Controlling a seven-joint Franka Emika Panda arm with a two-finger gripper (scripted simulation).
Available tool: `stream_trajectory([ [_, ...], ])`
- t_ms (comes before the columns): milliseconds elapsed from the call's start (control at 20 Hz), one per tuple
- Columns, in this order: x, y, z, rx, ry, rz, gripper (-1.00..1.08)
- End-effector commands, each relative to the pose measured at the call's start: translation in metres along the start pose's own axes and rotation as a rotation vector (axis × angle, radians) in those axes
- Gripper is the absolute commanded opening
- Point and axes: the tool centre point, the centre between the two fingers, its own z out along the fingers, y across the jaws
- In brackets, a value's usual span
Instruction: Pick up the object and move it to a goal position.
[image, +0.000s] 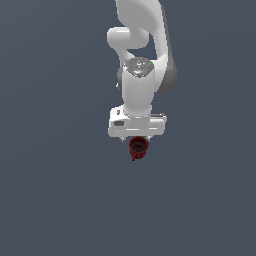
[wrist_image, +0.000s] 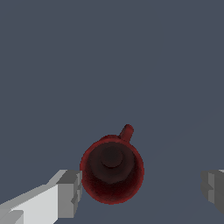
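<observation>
Mug (wrist_image: 112, 171) upright between the wide-spread gripper (wrist_image: 142, 190) fingers (wrist_image: 69, 192); one finger just beside it.

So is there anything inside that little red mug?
Nothing shows inside the mug: the wrist view looks straight down onto its dark, bare bottom. What lies beneath the mug is covered by it.

Your arm (image: 142, 60): white, folded, wrist pointing straight down; your gripper (wrist_image: 142, 190): jaws spread wide; fingers (wrist_image: 70, 192) grey-tipped, holding nothing between them.
</observation>
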Motion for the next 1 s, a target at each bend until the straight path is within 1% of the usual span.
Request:
stream_trajectory([
  [0,0.000,0.000,0.000,0.000,0.000,0.000,0.68],
  [350,0.002,0.014,0.000,-0.002,0.004,0.035,0.68],
  [500,0.002,0.014,0.000,-0.002,0.004,0.036,0.68],
  [750,0.002,0.014,0.002,-0.002,0.000,0.010,0.68],
  [950,0.002,0.013,0.005,-0.003,-0.007,-0.036,0.68],
])
